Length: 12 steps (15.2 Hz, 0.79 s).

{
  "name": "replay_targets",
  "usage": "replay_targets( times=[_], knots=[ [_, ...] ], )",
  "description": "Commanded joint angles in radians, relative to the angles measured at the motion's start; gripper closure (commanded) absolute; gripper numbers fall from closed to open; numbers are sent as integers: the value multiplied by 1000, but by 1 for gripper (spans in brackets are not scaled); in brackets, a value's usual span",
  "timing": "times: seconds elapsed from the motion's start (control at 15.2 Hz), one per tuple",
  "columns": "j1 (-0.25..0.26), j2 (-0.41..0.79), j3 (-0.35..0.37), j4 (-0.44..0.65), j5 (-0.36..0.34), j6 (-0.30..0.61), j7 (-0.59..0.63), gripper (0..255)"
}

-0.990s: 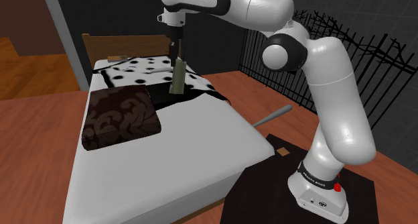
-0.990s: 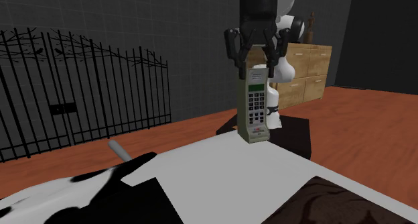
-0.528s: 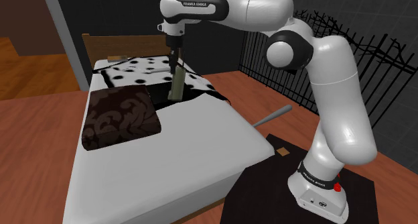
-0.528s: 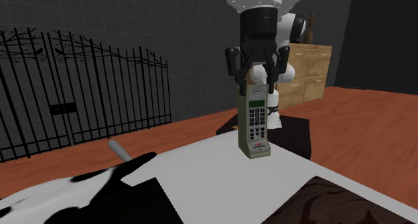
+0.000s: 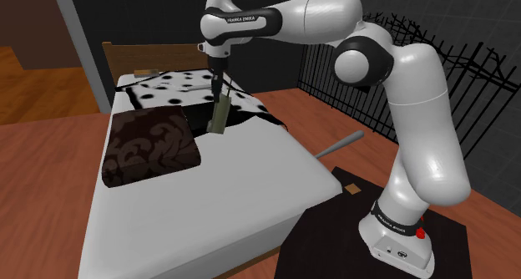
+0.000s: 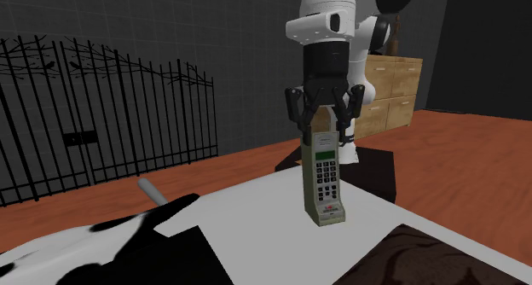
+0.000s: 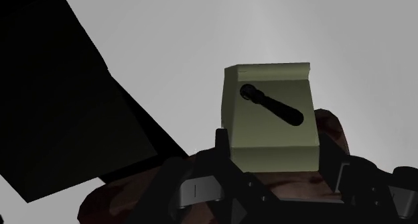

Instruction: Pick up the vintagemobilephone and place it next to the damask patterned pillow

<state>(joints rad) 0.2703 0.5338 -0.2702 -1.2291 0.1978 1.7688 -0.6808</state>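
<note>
An olive-green vintage mobile phone [image 5: 219, 114] [image 6: 324, 177] hangs upright with its keypad showing in the second exterior view. My black gripper [image 5: 215, 89] [image 6: 323, 124] is shut on its upper end. The phone's base is at or just above the white bed sheet [image 5: 225, 194]; I cannot tell if it touches. The brown damask pillow [image 5: 149, 144] lies to the shoulder view's left of the phone, a short gap away. In the wrist view the phone's top with its black antenna [image 7: 269, 119] sits between my fingers [image 7: 223, 143], and the brown pillow [image 7: 331, 129] lies below.
A white pillow with black dots [image 5: 179, 87] and a black cloth [image 5: 200, 117] lie near the wooden headboard [image 5: 138, 53]. A grey stick-like thing [image 5: 338, 144] lies beside the bed. A black iron fence [image 6: 102, 113] and a wooden dresser [image 6: 392, 91] stand behind.
My gripper has come down with the phone in it, bringing the phone's base close to the sheet beside the damask pillow. The grip is unchanged.
</note>
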Motion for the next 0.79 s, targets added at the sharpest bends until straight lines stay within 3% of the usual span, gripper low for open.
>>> replay_targets(
  times=[0.0,0.73],
  knots=[
    [3,-2,0,-29,0,28,-3,255],
    [11,14,5,-152,10,166,-18,255]
  ],
)
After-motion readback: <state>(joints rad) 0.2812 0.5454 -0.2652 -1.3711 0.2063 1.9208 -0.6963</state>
